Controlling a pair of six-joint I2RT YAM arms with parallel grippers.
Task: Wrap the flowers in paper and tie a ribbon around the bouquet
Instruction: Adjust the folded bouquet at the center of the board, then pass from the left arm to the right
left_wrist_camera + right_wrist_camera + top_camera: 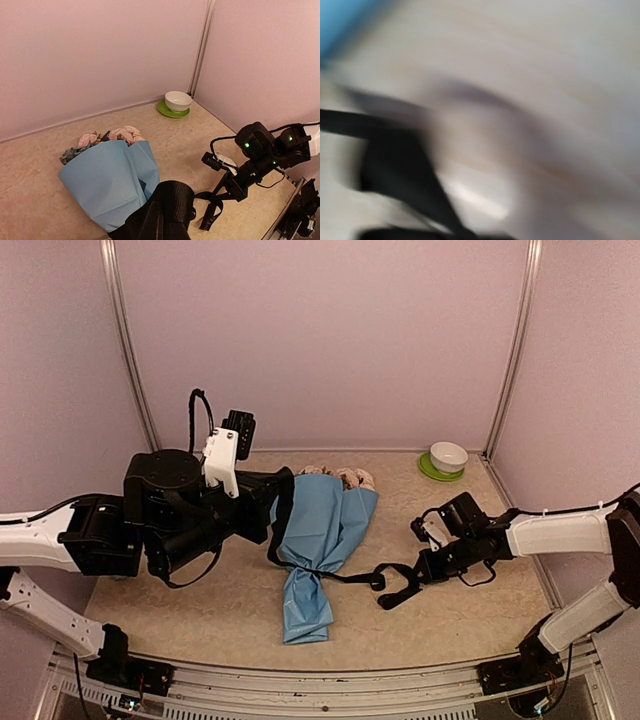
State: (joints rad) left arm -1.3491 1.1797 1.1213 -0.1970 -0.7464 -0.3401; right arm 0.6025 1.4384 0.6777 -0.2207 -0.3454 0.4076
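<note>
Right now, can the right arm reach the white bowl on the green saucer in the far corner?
Probably yes: only tabletop lies between the right arm and the white bowl, but its jaws hold the flat black ribbon.

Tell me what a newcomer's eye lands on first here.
The blue-wrapped bouquet lies in the middle, with pink blooms at its far end. A black ribbon circles its narrow part and trails right. A white bowl on a green plate sits in the far right corner.
</note>
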